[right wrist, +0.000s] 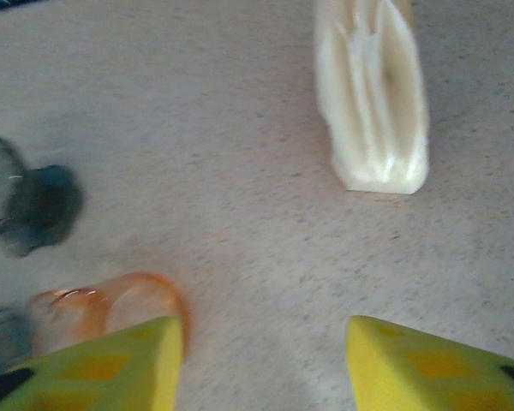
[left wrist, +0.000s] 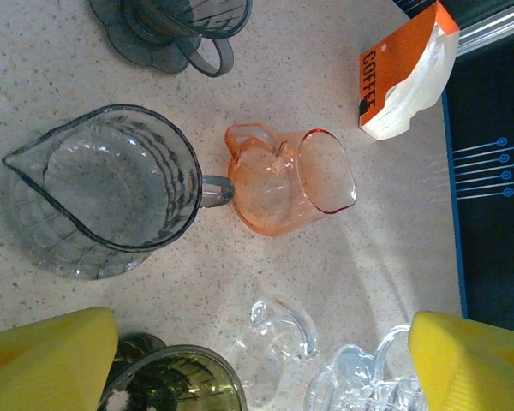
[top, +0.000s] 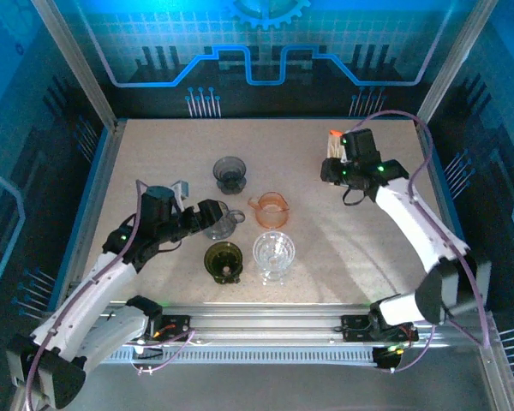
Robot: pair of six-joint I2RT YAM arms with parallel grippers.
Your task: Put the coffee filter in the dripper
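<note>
The coffee filter pack [top: 333, 143], an orange box of white filters, stands at the back right; it also appears in the left wrist view [left wrist: 407, 73] and the right wrist view [right wrist: 373, 94]. My right gripper [top: 331, 169] hovers just in front of it, open [right wrist: 264, 364], with bare table between its yellow fingers. Several glass drippers sit mid-table: dark grey [top: 231, 174], green [top: 224, 260] and clear [top: 274, 253]. My left gripper [top: 209, 212] is open [left wrist: 261, 368] above the grey glass pitcher, holding nothing.
A grey glass pitcher [left wrist: 103, 188] stands by the left gripper, its handle touching an orange pitcher [left wrist: 287, 180]. Blue walls and metal posts ring the table [top: 154, 154]. The right arm's cable loops over the right side.
</note>
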